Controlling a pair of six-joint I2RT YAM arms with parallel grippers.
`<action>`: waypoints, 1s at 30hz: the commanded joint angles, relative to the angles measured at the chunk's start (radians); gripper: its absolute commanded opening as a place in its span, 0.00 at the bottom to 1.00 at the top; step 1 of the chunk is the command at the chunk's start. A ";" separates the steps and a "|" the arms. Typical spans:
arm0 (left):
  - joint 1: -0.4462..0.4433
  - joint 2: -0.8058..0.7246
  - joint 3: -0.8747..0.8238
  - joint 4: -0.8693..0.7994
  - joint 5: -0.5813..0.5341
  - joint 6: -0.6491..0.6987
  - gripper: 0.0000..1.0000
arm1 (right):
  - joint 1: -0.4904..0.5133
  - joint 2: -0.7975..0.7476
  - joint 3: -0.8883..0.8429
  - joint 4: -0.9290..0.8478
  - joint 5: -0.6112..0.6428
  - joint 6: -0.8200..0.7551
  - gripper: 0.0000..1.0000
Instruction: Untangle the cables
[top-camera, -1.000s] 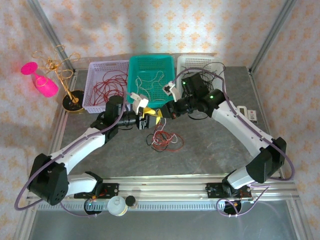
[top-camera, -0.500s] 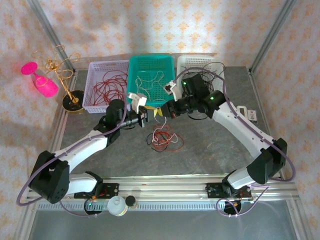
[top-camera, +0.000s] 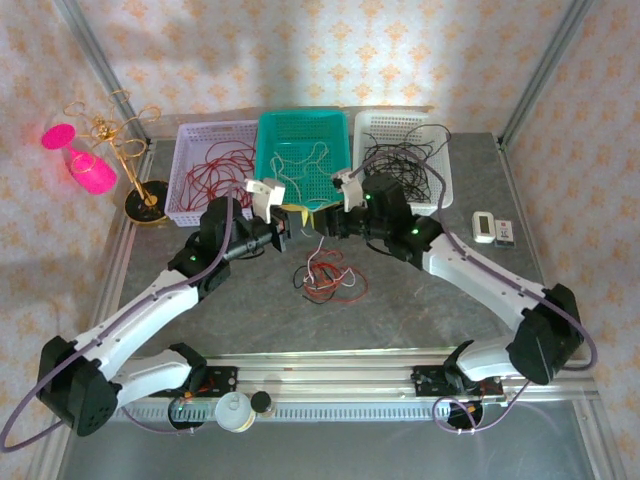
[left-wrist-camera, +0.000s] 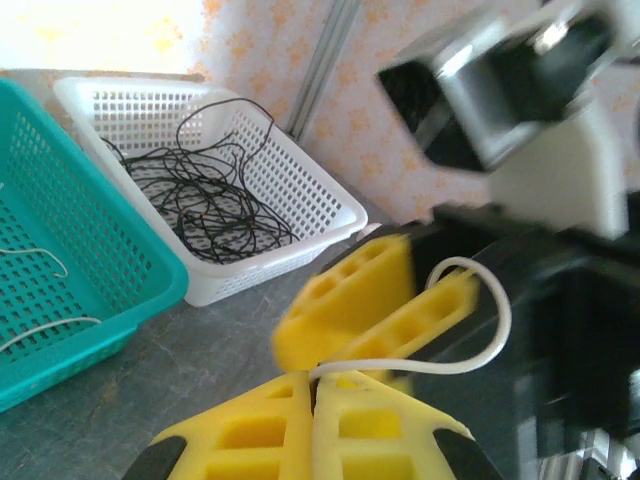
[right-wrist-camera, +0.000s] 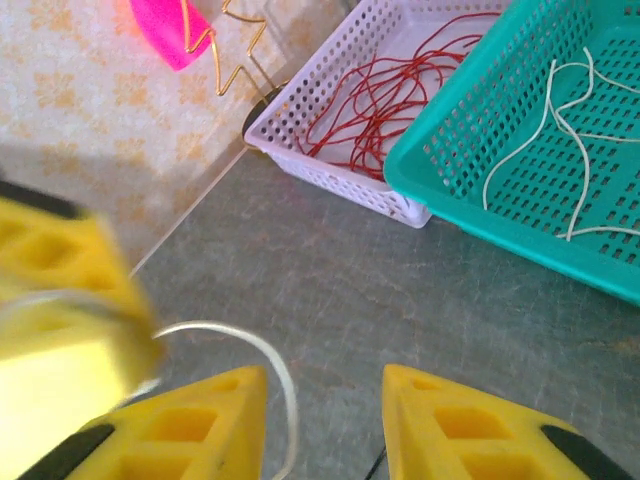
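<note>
Cables (top-camera: 325, 275): we find their white strand (left-wrist-camera: 504, 318), at 12 o'clock, newly clamped by left gripper (left-wrist-camera: 313, 385), right gripper (right-wrist-camera: 325, 400) parting, handover underway.

Left wrist view: right gripper (left-wrist-camera: 320, 345) is blurred, black-and-white camera housing (left-wrist-camera: 520, 110) cut by top and right edges. Thin white cable (left-wrist-camera: 490, 335) loops up to its yellow fingers (left-wrist-camera: 345, 295); where it ends, can't tell. Right wrist view: left gripper (right-wrist-camera: 130, 320) is a yellow blur cut by the left edge; cable runs off the bottom edge. Pink plastic cup (right-wrist-camera: 165, 30) clipped at top. Top view: red, white and black knot of thin wires (top-camera: 325, 278) on the desk (top-camera: 400, 320), strands too small to trace.
</note>
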 joint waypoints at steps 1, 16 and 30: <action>-0.006 -0.055 0.095 -0.125 -0.077 -0.035 0.00 | 0.025 0.025 -0.038 0.180 0.097 0.048 0.38; -0.020 -0.088 0.447 -0.295 -0.149 -0.106 0.00 | 0.040 0.217 -0.189 0.525 0.111 0.145 0.32; -0.022 -0.034 0.770 -0.407 -0.267 -0.023 0.00 | 0.042 0.322 -0.272 0.515 0.087 0.110 0.16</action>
